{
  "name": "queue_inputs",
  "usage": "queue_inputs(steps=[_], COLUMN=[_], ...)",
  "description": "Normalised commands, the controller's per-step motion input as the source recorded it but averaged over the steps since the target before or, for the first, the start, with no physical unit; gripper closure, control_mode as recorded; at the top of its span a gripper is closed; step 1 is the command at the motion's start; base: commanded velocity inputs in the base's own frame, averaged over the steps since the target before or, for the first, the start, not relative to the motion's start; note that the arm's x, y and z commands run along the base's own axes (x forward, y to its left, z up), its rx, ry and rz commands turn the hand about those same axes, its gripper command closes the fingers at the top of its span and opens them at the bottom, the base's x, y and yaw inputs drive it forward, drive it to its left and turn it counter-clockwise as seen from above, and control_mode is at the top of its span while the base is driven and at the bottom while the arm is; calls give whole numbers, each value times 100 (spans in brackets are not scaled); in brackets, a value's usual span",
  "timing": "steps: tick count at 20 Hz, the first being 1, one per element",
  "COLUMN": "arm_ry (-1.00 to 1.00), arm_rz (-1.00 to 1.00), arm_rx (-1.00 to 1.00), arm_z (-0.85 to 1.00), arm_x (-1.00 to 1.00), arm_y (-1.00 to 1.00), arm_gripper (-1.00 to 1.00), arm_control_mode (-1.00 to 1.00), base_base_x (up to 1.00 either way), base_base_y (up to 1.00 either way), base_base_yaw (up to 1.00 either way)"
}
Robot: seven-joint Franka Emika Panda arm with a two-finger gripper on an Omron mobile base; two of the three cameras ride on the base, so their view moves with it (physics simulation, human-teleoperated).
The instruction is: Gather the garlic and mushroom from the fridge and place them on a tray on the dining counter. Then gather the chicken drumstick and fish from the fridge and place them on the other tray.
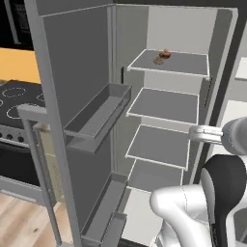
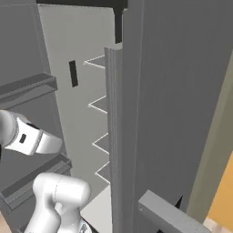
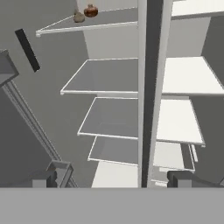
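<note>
the fridge (image 1: pixel 164 111) stands with its left door (image 1: pixel 79 96) swung wide open, and the door's grey bins (image 1: pixel 99 118) jut out from its inner face. inside, white-edged shelves (image 1: pixel 166 103) step down one under another. on the top shelf (image 1: pixel 171 61), left of centre and toward the back, sit two small things close beside each other — a pale brownish lump that looks like the garlic (image 3: pixel 78 17) and a darker reddish-brown piece (image 3: pixel 91 11) just behind it, too small to name with any certainty. the shelves below them look bare.

the gripper (image 3: pixel 113 178) hangs low in front of the shelves, its two dark fingertips (image 3: pixel 43 178) spread as wide as they go with nothing between them. straight ahead of it in the hand view runs a tall grey upright edge (image 3: pixel 148 92). the white arm (image 1: pixel 193 212) rises at the fridge's lower front, its forearm reaching across toward the right side — well below the top shelf and apart from the two things there.
</note>
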Motion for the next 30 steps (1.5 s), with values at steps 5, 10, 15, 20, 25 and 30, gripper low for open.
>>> queue_inputs(steps=[5,10,15,20,25,30], arm_ry=[0,0,0,0,0,0], arm_rz=[0,0,0,0,0,0], arm_rx=[0,0,0,0,0,0], arm_z=[0,0,0,0,0,0], arm_x=[0,0,0,0,0,0], arm_y=[0,0,0,0,0,0], arm_gripper=[-100,-100,-100,-100,-100,-100], arm_control_mode=[100,100,100,100,100,100], base_base_x=[67,57,65,70,80,63], base_base_y=[5,1,-1,-6,0,-6], base_base_yaw=[-24,-17,-13,-13,-25,-11])
